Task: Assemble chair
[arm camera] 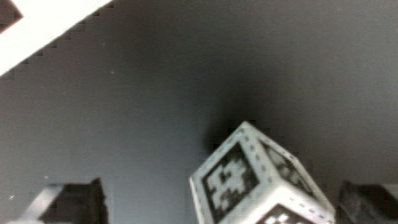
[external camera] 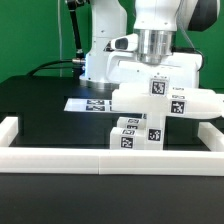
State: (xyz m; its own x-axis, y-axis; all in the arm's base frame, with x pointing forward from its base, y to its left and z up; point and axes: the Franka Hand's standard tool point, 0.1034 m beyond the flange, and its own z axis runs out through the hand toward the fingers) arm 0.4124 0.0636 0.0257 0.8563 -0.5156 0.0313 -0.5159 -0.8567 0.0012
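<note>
white plastic chair parts [external camera: 150, 110], tagged, stand stacked beside the marker board [external camera: 92, 103], just inside the border wall [external camera: 110, 158]; the gripper [arm camera: 210, 205] hangs low behind them, jaws wide, holding nothing, seemingly lined up for a grasp.

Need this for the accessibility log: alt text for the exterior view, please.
A white robot arm's gripper hangs open low behind a cluster of small white blocky plastic chair parts with black-and-white square tags, on a black table. A low white border wall runs along the front and sides, and a flat white marker board lies behind the parts.
</note>
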